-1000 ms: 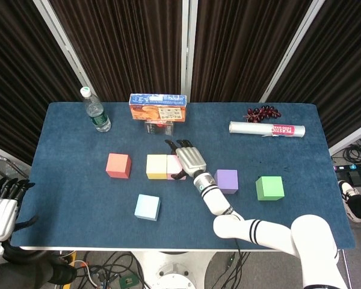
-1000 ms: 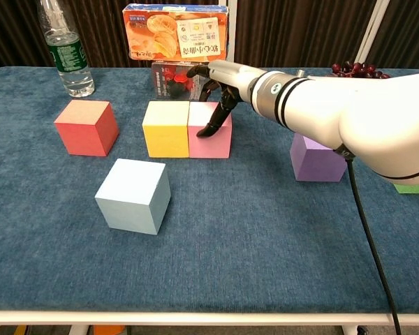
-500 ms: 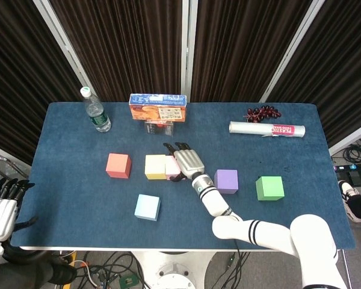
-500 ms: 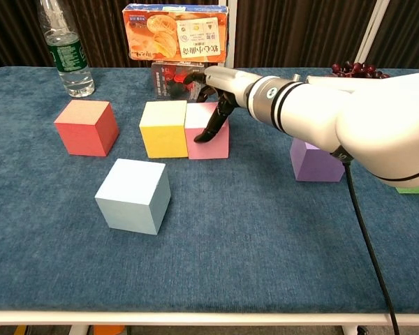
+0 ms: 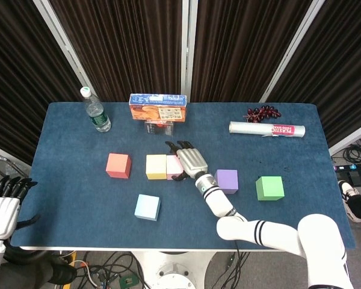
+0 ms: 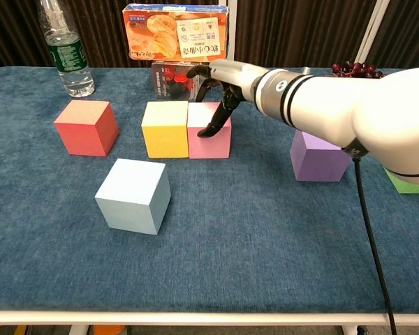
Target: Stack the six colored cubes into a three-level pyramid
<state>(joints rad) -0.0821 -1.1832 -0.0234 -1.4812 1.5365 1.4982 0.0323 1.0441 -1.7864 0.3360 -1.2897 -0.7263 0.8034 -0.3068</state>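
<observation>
Fingers (image 6: 216, 124) of the right hand (image 6: 220, 87) curled over the pink cube (image 6: 208, 139), pressed against the yellow cube (image 6: 165, 129) mid-table; left hand (image 5: 1, 208) idle, fingers apart; cubes looked light, rigid, best gripped on opposite flat faces.

Robot lab: dark curtains (image 5: 132, 48), blue-clothed table (image 5: 78, 198), loose floor cables (image 5: 108, 268).

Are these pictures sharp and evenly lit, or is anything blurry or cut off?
Head view: even light, sharp, soft shadows under the cubes. Chest view: close and wide-angled, so the right hand and its forearm loom large, and the green cube is cut off at the right edge.
</observation>
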